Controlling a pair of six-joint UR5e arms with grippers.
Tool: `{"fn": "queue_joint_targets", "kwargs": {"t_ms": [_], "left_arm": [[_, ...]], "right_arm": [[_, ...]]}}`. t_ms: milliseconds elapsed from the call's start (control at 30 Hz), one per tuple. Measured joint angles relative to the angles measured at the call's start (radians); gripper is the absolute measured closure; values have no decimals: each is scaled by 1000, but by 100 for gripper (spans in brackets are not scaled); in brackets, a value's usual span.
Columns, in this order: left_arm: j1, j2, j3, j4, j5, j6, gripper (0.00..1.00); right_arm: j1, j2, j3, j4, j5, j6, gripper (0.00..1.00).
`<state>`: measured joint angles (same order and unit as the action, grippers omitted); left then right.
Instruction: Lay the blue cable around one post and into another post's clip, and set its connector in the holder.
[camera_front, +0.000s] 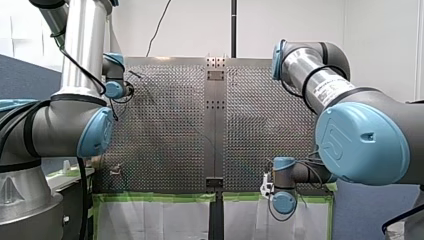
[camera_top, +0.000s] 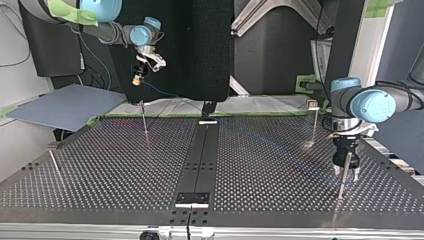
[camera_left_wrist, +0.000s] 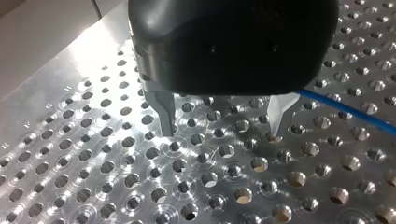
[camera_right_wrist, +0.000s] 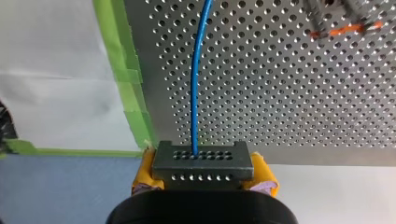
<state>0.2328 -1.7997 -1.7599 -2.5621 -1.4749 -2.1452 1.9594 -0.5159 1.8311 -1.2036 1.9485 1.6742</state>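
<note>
your right gripper (camera_right_wrist: 204, 173) has its yellow pads (camera_right_wrist: 144, 175) clamped on the black connector (camera_right_wrist: 202, 161), and in the top view it hangs above the table's (camera_right_wrist: 280, 93) far edge. the blue cable (camera_right_wrist: 198, 70) runs from the connector out over the table. your left gripper (camera_left_wrist: 222, 132) is spread wide and grips nothing. its fingertips sit just above the holes, and the cable passes just beside one finger.

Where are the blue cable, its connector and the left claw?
blue cable (camera_right_wrist: 196, 70), right wrist view, middle of the visible strand.
connector (camera_right_wrist: 203, 161), right wrist view, middle of its black face.
left claw (camera_left_wrist: 222, 133), left wrist view, midway between its fingertips.
</note>
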Motion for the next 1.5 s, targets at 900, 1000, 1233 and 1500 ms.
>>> {"fn": "queue_joint_targets", "kwargs": {"t_ms": [900, 1000, 1233, 1500], "left_arm": [[-1, 0, -1, -1, 0, 1, 0], [-1, 0, 0, 0, 0, 1, 0], [-2, 0, -1, 0, 0, 1, 0], [-2, 0, -1, 0, -1, 1, 0]], "right_arm": [[-259, 256, -71, -120, -262, 4, 100], [-264, 248, -70, -120, -285, 1, 100], [-260, 188, -69, -111, -343, 0, 100], [-245, 108, -59, -66, -367, 0, 100]]}}
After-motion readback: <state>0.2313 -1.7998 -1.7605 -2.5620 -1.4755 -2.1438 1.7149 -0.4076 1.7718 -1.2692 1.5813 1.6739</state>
